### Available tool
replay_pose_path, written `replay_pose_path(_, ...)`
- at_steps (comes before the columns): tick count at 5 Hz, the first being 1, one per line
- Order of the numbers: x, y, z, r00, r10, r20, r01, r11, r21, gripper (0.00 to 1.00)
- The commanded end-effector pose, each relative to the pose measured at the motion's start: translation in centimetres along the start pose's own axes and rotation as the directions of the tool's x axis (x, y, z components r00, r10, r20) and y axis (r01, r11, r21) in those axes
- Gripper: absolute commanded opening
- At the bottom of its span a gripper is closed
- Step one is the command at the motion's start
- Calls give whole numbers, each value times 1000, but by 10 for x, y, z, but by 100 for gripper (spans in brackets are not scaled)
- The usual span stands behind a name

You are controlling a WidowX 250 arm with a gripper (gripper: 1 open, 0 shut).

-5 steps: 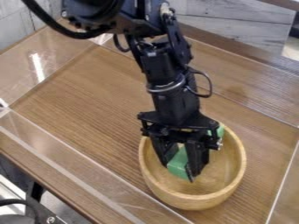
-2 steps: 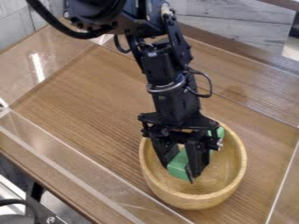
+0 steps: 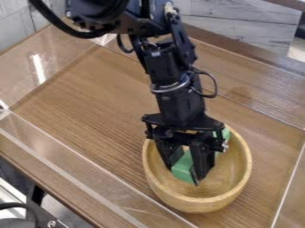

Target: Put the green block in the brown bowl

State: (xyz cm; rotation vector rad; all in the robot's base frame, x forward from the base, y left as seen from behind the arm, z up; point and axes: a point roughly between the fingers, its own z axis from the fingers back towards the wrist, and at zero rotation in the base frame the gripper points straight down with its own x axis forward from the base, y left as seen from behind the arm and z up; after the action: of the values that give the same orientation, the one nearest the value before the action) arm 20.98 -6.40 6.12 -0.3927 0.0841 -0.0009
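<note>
The end effector reaches down over the bowl and hides much of what lies beneath it. Its dark fingers cross in front of the block, so the block's outline, its full length and its ends cannot all be made out. The bowl's rim is covered on the far side by the arm, and part of the bowl's inside is behind the fingers too. The upper arm is cut off by the top edge of the view. At the lower left corner, a dark object with a cable is cropped by the frame, and what it is cannot be told.

The block is within the bowl's outline, between and behind the fingertips, which are closed in on it; whether it touches the bowl's bottom is hidden. What shows of it is plain, solid green, with a matte look. More green shows near the right side of the end effector, by the bowl's far rim, too small and covered to identify. The bowl is round, light brown and smooth, standing upright on the brown, wood-grained worktop. No brand, label or writing can be read.
</note>
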Motion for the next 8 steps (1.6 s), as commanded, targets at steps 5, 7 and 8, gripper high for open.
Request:
replay_pose_path(5,12,-5,11,999,-21,32,22,999,-25,0)
replay_pose_path(7,11,-6,13,1000,-22,19,23,999,-32,0)
replay_pose_path(8,12,-6,14,1000,-21,14,22,999,-33,0)
